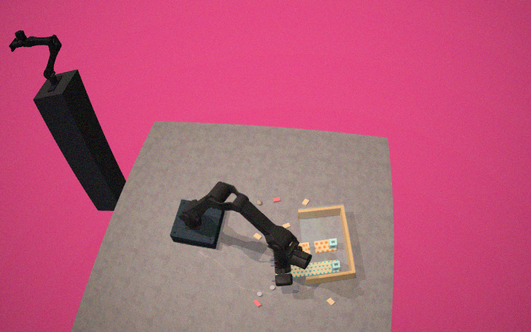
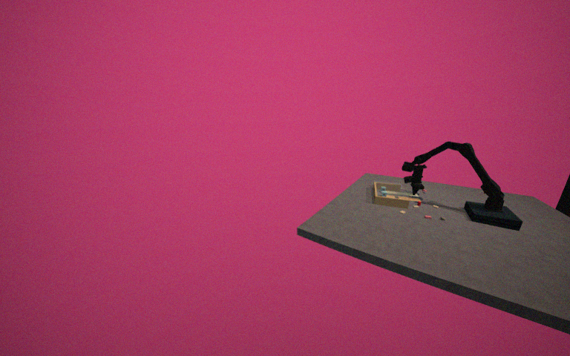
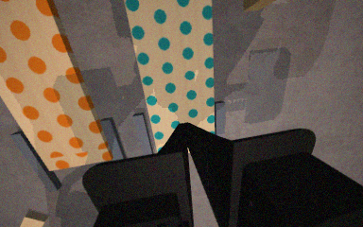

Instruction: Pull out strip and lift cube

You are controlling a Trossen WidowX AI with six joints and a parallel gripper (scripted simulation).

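Note:
A teal-dotted strip [image 1: 319, 268] [image 3: 172, 57] lies in one piece along the near wall of the wooden frame [image 1: 348, 242] [image 2: 390, 200], its near end sticking out of the open side. A pale teal labelled cube [image 1: 335, 265] sits on its far end. An orange-dotted strip [image 1: 323, 245] [image 3: 38, 85] lies beside it with a gap in it, and carries a second labelled cube [image 1: 332, 242]. My gripper [image 1: 282, 274] [image 2: 415, 192] [image 3: 183, 128] is shut, pointing down, with its tips right at the near end of the teal strip. Whether they touch it I cannot tell.
Small loose bits lie around: a red one [image 1: 276, 199], tan ones [image 1: 305, 201] [image 1: 257, 236] [image 1: 330, 301], grey discs [image 1: 272, 286] [image 1: 258, 292] and another red one [image 1: 256, 302]. A dark pillar [image 1: 78, 140] stands beyond the table's left edge.

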